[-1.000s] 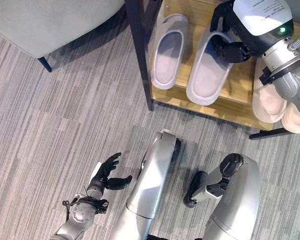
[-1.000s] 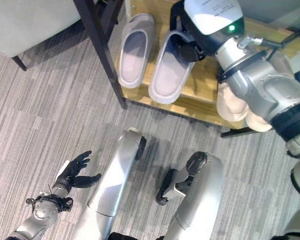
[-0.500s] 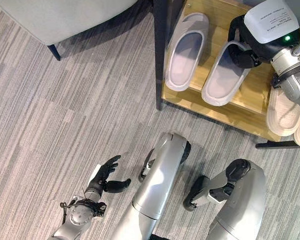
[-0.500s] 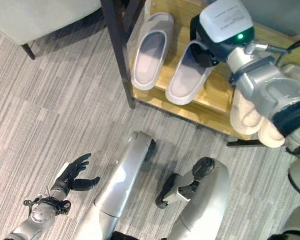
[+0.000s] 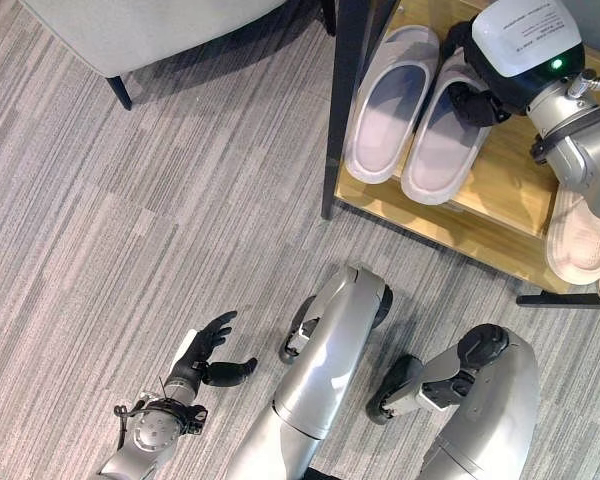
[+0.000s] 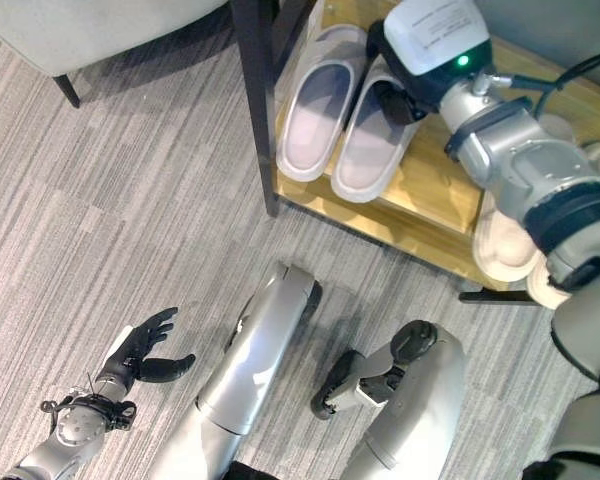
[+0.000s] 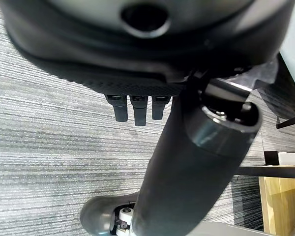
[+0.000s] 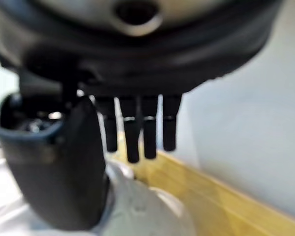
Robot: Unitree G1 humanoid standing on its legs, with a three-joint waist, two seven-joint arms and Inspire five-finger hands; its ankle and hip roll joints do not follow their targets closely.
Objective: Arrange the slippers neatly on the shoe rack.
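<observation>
- My right hand [image 5: 477,98] is on the toe end of the right-hand pale lilac-grey foam slipper [image 5: 435,150]. In my right wrist view the thumb [image 8: 59,167] presses on the slipper's rounded upper while the fingers [image 8: 137,130] reach straight past it, so I read the hand as nearly closed and pushing, not clamped.
- That slipper lies on the light wooden shelf of the shoe rack [image 5: 500,185], touching its twin, the other pale lilac-grey foam slipper [image 5: 388,100], along their inner edges.
- To do this step well, I judge I should nudge gently from the toe until both heels line up near the shelf's front edge, keeping the pair parallel and not shoving the twin askew.
- The dark metal upright post of the rack [image 5: 345,105] stands just beside the left slipper; pushing too far that way would jam it against the post.
- A pair of beige slippers [image 5: 580,235] sits at the shelf's right end, partly over the edge and under my forearm, so I must mind my elbow.
- My left hand [image 5: 205,355] hangs loosely spread over the grey striped carpet [image 5: 130,220], holding nothing.
- A pale grey upholstered seat on dark legs [image 5: 150,30] stands well apart.
</observation>
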